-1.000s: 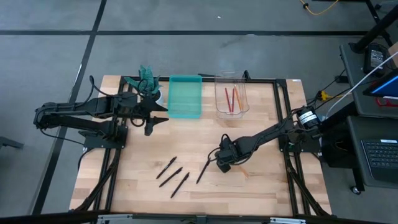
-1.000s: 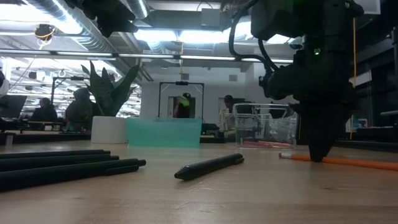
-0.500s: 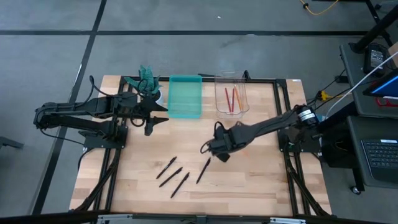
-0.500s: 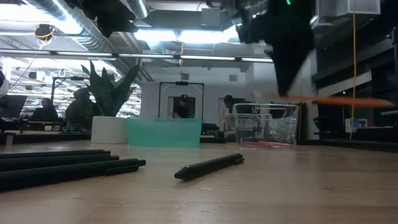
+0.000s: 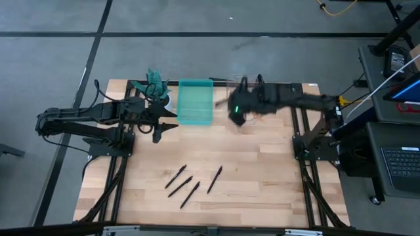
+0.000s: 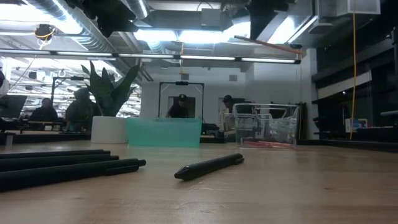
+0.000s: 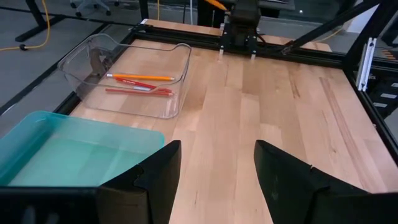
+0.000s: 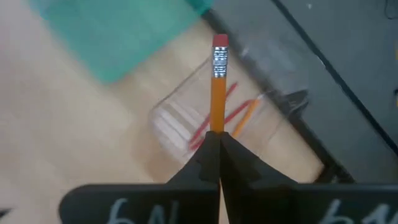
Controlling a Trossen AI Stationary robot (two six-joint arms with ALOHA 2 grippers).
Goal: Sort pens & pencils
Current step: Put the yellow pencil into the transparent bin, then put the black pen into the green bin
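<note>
1. Step in hand: an orange pencil point(image 8: 217, 87) is being carried by the right gripper point(image 8: 214, 142) toward the clear bin point(image 7: 127, 78) at the far edge of the table point(image 5: 262, 170). The fingers are closed on the pencil's lower end; its eraser end projects forward.

2. Position of the right gripper: in the high view it is blurred, just beside the clear bin and right of the teal tray point(image 5: 195, 101). Whether it is yet fully over the bin cannot be told with certainty. In the low view the pencil is seen raised well above the table.

3. Clear bin contents: one orange pencil and two red pencils point(image 7: 140, 90) are lying in it, per the left wrist view.

4. Pens: four black pens point(image 5: 190, 182) are lying loose toward the near edge of the table, near its middle, apart from one another or nearly so. The teal tray appears to hold nothing.

5. Left gripper point(image 7: 214, 171): it is waiting with fingers spread and nothing between them, near the far left part of the table beside the teal tray.

6. Next move, as judged: the held pencil should be brought squarely over the bin's opening, lowered within its walls and released. The pens would then be taken up, presumably for the teal tray.
</note>
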